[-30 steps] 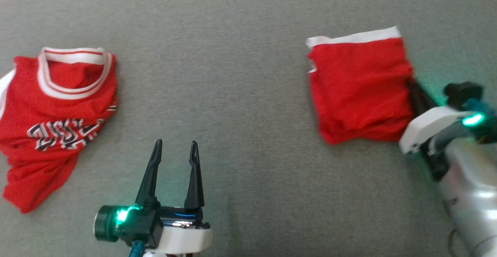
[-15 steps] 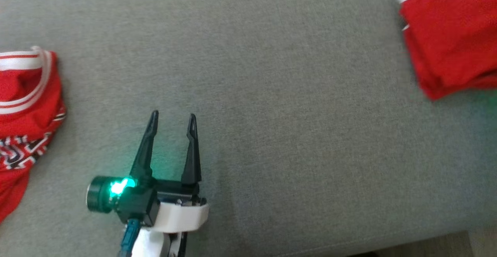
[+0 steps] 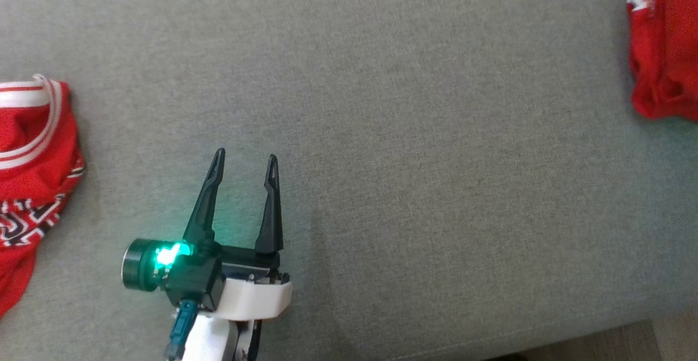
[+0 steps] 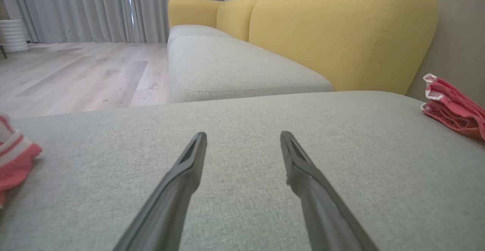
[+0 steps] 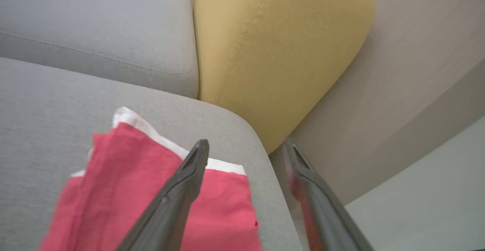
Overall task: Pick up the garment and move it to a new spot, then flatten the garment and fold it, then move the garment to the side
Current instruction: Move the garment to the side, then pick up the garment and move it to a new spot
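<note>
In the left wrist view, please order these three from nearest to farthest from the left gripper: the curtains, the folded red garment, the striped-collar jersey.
1. The jersey, at the left edge, on the same grey cushion as the left gripper.
2. The folded red garment, at the cushion's far right end.
3. The curtains, upper left, across the room.

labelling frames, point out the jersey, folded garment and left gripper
jersey [image 3: 32, 184], head view, red fabric under its collar
folded garment [image 5: 113, 190], right wrist view, its red top layer
left gripper [image 3: 245, 155], head view, midway between its fingertips
</note>
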Controlling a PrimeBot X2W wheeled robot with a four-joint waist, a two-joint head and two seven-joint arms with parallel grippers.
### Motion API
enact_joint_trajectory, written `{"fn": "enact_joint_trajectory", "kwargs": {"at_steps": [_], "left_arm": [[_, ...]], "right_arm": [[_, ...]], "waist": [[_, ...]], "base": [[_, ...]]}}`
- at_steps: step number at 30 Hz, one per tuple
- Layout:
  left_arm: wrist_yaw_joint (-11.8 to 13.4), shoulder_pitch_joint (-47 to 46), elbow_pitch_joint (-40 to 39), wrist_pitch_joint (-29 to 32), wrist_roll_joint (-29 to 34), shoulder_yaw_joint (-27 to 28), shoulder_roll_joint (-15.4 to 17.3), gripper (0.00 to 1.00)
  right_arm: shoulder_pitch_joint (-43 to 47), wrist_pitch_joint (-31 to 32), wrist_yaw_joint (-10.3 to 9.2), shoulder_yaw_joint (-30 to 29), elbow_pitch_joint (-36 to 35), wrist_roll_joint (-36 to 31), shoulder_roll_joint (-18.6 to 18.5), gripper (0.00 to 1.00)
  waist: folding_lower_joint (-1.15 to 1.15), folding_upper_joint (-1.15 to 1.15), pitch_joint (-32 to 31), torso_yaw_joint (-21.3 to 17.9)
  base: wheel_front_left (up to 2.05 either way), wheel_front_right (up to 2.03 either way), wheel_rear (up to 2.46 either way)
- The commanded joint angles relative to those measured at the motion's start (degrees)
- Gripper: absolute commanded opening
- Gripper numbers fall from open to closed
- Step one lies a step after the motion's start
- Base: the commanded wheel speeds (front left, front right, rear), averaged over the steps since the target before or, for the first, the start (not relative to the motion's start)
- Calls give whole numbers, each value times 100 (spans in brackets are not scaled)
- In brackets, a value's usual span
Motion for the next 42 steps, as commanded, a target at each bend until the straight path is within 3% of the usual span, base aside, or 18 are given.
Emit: {"fn": "enact_joint_trajectory", "kwargs": {"at_steps": [1,7,19,29,35,42], "left_arm": [[56,-33,-153,-55,-57,152,-18,100],[167,184,-82,-55,-278,76,-18,100],[469,865,322,-55,-805,169,-18,100],[683,1426,-55,-55,-804,540,-18,100],[488,1916,-194,-55,-650,685,-18,100],[386,2109,-132,-55,-614,792,-18,100]], "right_arm": [[233,-70,37,-7,-292,-131,96,100],[1070,-78,37,71,-1221,-156,897,100],[3153,-79,37,1169,-2290,1131,2299,100],[4809,-79,37,1032,-3977,1307,2462,100],[5496,-80,37,889,-4226,1182,2484,100],[5709,-80,37,872,-4240,1066,2512,100]], "waist": [[0,0,-174,49],[0,0,-772,237],[0,0,-2286,708],[0,0,-2985,699],[0,0,-3161,637],[0,0,-3234,613]], "base": [[0,0,0],[0,0,0],[0,0,0],[0,0,0],[0,0,0],[0,0,0]]}}
